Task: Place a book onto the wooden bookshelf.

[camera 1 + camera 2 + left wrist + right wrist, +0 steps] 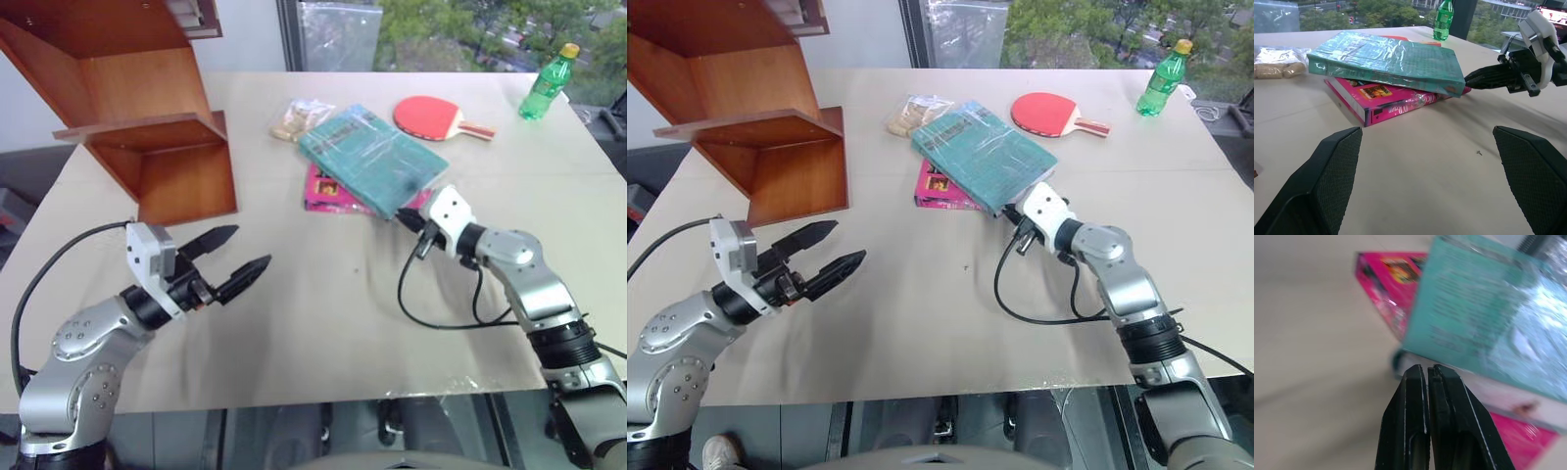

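Head view, shelf: wooden bookshelf (147, 117) at table's (323, 323) far left; its visible boards bare.
Head view, books: teal book (372, 157) mid-table, lying askew on top of pink book (328, 194).
Head view, others: snack bag (299, 117) just beside the teal book; red paddle (436, 117) behind it; green bottle (547, 83) at far right corner.
Head view, left arm: left gripper (233, 264) above the table's near left, roughly level, jaws wide, nothing between.
Head view, right arm: right gripper (1011, 212) reaching forward-left, tips at the teal book's near corner.
Left wrist view: own fingers (1327, 181) spread wide; teal book's corner overhangs the pink one, right gripper tips beside it.
Right wrist view: fingers (1415, 421) pressed together, holding nothing; teal book close ahead.
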Robot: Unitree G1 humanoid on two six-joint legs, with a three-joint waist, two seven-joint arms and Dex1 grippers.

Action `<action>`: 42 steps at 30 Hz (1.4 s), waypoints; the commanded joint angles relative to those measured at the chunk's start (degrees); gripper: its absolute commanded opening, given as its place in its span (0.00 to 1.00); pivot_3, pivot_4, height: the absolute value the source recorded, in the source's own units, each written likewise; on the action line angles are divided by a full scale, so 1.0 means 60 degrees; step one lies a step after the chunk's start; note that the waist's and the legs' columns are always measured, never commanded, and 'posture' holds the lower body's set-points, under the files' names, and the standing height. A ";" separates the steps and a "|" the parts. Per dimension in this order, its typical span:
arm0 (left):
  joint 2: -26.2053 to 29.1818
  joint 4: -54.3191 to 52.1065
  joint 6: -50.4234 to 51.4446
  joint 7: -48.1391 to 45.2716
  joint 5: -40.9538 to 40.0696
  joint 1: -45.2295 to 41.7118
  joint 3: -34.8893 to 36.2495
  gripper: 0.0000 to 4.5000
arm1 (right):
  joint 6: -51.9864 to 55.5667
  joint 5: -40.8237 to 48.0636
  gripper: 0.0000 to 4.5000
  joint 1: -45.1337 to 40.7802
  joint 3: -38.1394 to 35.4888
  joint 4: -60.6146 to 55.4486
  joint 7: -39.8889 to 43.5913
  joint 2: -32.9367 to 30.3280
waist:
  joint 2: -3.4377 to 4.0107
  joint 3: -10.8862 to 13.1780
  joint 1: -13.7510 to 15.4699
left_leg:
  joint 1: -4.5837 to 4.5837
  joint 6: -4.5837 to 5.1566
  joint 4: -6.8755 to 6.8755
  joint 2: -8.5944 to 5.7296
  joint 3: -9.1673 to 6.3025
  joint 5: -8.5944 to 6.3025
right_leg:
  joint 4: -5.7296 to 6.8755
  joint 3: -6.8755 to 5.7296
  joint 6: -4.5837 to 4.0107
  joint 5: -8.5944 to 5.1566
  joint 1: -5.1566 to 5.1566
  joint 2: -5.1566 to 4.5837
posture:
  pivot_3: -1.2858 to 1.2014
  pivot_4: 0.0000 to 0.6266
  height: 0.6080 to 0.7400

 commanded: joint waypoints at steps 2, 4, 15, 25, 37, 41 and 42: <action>-0.0017 -0.0265 -0.0062 0.0072 -0.0115 -0.0018 0.0084 1.00 | 0.0335 0.0476 0.05 0.0244 -0.0403 -0.1448 0.0464 -0.0426 | 0.0000 0.0000 -0.0001 | 0.0000 0.0000 0.0002 0.0000 -0.0001 0.0000 | 0.0001 0.0001 0.0001 0.0000 0.0000 0.0000 | 0.52 0.24 1.00; -0.0039 -0.0234 -0.0084 0.0076 -0.0091 -0.0030 0.0055 1.00 | 0.1220 0.1166 0.05 0.0077 -0.0700 -0.2073 0.0568 -0.0397 | 0.0001 0.0000 -0.0024 | 0.0000 0.0000 0.0003 0.0001 -0.0001 0.0000 | 0.0003 0.0004 0.0000 0.0000 -0.0001 0.0002 | 0.52 0.24 1.00; -0.0264 -0.0310 -0.0223 0.0334 0.0045 -0.0270 -0.0280 1.00 | 0.1332 -0.1502 0.05 -0.6855 -0.0019 0.7544 -0.3155 0.1593 | -0.0003 -0.0004 -0.0294 | 0.0013 -0.0018 0.0008 0.0009 0.0045 0.0015 | 0.0050 0.0017 -0.0012 0.0006 -0.0039 0.0022 | 0.52 0.24 1.00; -0.0793 -0.1450 -0.0386 0.1140 -0.0011 0.0814 0.0019 1.00 | -0.0525 -0.1879 0.05 -0.9112 -0.0802 1.2981 -0.3845 0.2836 | 0.0004 -0.0002 -0.0310 | -0.0045 -0.0017 -0.0058 0.0006 0.0052 0.0014 | 0.0009 0.0010 -0.0012 0.0009 -0.0071 0.0013 | 0.52 0.24 1.00; -0.0718 -0.1443 -0.0437 0.1098 -0.0082 0.1000 0.0033 1.00 | -0.1725 -0.2225 0.05 -0.8555 -0.0788 1.2780 -0.1521 0.3509 | 0.0008 -0.0008 -0.0523 | 0.0015 -0.0051 -0.0047 0.0018 0.0054 0.0034 | 0.0050 0.0052 -0.0021 0.0012 -0.0059 0.0017 | 0.52 0.24 1.00; -0.0649 -0.1210 -0.0403 0.0993 -0.0041 0.0726 -0.0034 1.00 | -0.1930 -0.1494 0.05 -0.8997 -0.1781 1.2626 -0.2210 0.3054 | 0.0011 -0.0006 -0.0518 | 0.0008 -0.0051 -0.0046 0.0018 0.0056 0.0034 | 0.0048 0.0054 -0.0026 0.0015 -0.0061 0.0014 | 0.52 0.24 1.00; -0.0643 -0.1173 -0.0397 0.0953 -0.0026 0.0685 -0.0061 1.00 | -0.1888 -0.1252 0.05 -0.9095 -0.2136 1.2631 -0.2553 0.2892 | 0.0011 -0.0006 -0.0505 | 0.0003 -0.0050 -0.0046 0.0018 0.0053 0.0034 | 0.0045 0.0051 -0.0026 0.0015 -0.0063 0.0014 | 0.52 0.24 1.00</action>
